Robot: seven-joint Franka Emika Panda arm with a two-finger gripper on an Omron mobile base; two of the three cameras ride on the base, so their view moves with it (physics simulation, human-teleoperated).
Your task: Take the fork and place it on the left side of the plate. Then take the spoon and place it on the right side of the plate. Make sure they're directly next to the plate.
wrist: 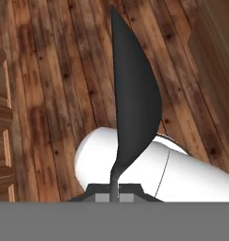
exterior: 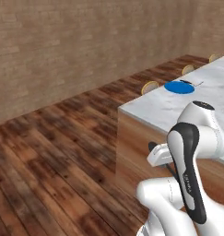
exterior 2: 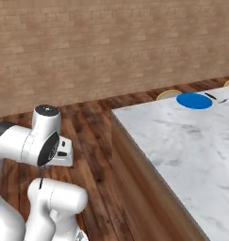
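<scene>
A white robot arm is folded close to its own body above a wooden floor (wrist: pixel 50 70), well away from the plate (exterior 2: pixel 194 100). The blue plate lies flat near the far corner of a pale marble counter (exterior 2: pixel 182 141), with a round tan stool seat (exterior 2: pixel 168 94) just beyond it.

Two small utensils lie on the counter just to the right of the plate as seen from the right base camera. The darker one nearest the plate is probably the fork (exterior 2: pixel 210 95). The thin grey one beyond it is not the spoon. Both are too small to tell apart with certainty.

The gripper (wrist: pixel 115 190) is fully closed. In the hand view, a dark leaf-shaped form rises from between its tips, probably the spoon. It appears to hold the spoon.

The task seems well under way. To do this step well, the robot would need to get close to the plate first, come down with the spoon directly to its right, clear of the plate's rim, and open its jaws.
</scene>
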